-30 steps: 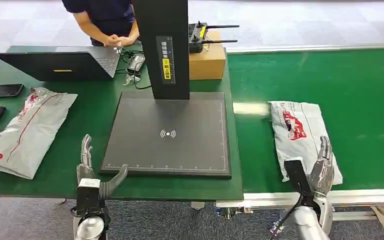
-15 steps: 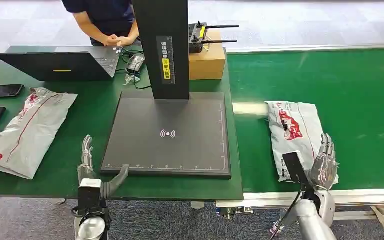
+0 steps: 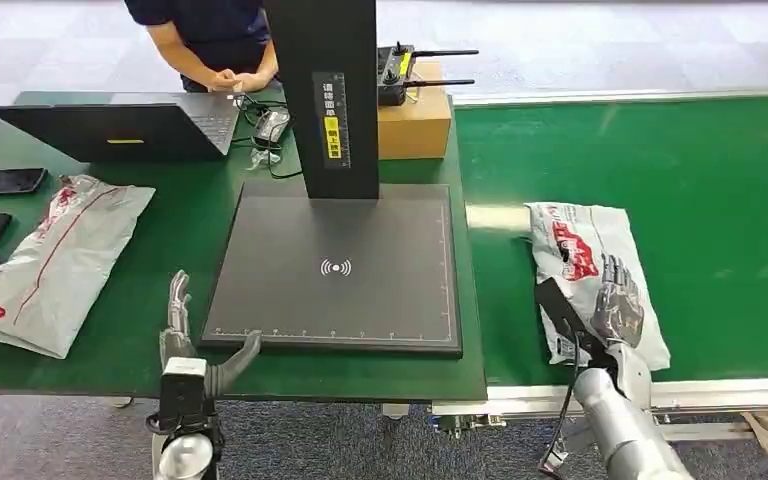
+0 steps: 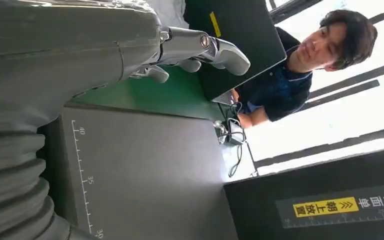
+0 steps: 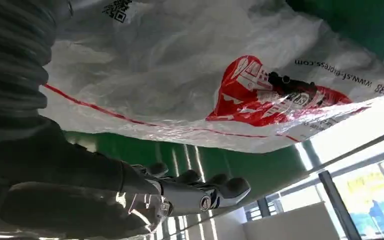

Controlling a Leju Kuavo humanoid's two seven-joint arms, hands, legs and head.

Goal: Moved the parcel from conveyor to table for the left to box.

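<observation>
Two grey parcels lie in sight. One parcel, white-grey with a red logo, rests flat on the green conveyor, close to its near edge and just right of the bench. The right hand is over this parcel's near half, its fingers extended and spread along the plastic, palm down; whether they press on it or hover just above cannot be told, and nothing is grasped. From the right wrist view the crinkled bag spreads wide beside the straight fingers, which lie apart from it.

The second parcel lies on the bench's left part, well apart from the first. The left hand stands at the bench's near edge, fingers released and pointing away from the robot, thumb just beside the near left corner of the black scanner plate. It holds nothing.

Between the two hands sits that plate with its tall black column. Behind it a cardboard box carries a black controller on top; what is inside it cannot be seen. A laptop, a phone and loose cables occupy the far left of the bench, where a person sits.
</observation>
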